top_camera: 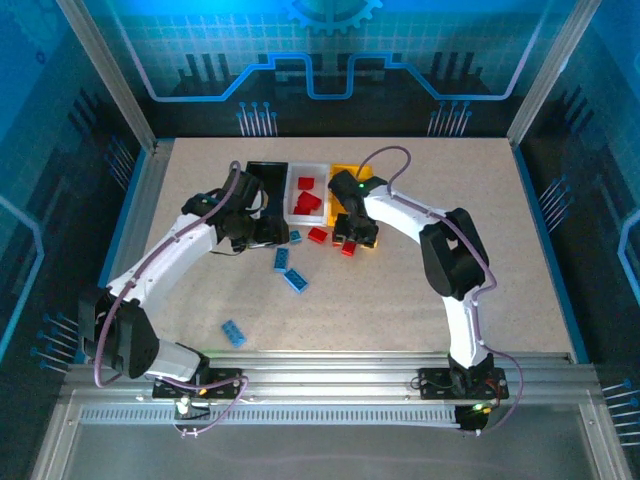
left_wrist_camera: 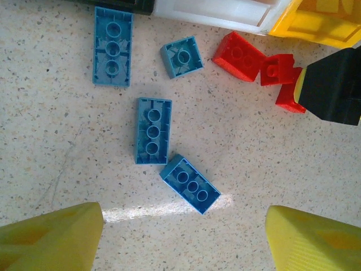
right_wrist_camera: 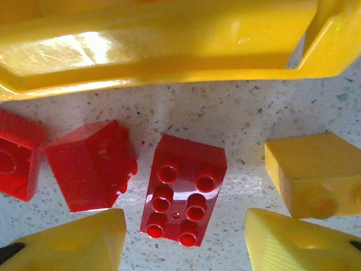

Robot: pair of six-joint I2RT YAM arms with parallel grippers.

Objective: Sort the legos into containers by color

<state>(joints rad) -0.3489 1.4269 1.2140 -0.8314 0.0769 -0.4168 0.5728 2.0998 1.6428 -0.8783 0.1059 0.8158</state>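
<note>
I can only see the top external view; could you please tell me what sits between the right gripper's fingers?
Observer: A red six-stud plastic brick lies studs up between the open fingers of the right gripper, with a gap on each side.
Operator: Is anything yellow nearby?
Observer: A yellow plastic brick lies close beside one of those fingers, on the table outside the yellow plastic bin.
Operator: And the left gripper?
Observer: The left gripper is open over the table with nothing between its fingers; a blue plastic brick lies ahead, underside up.
</note>
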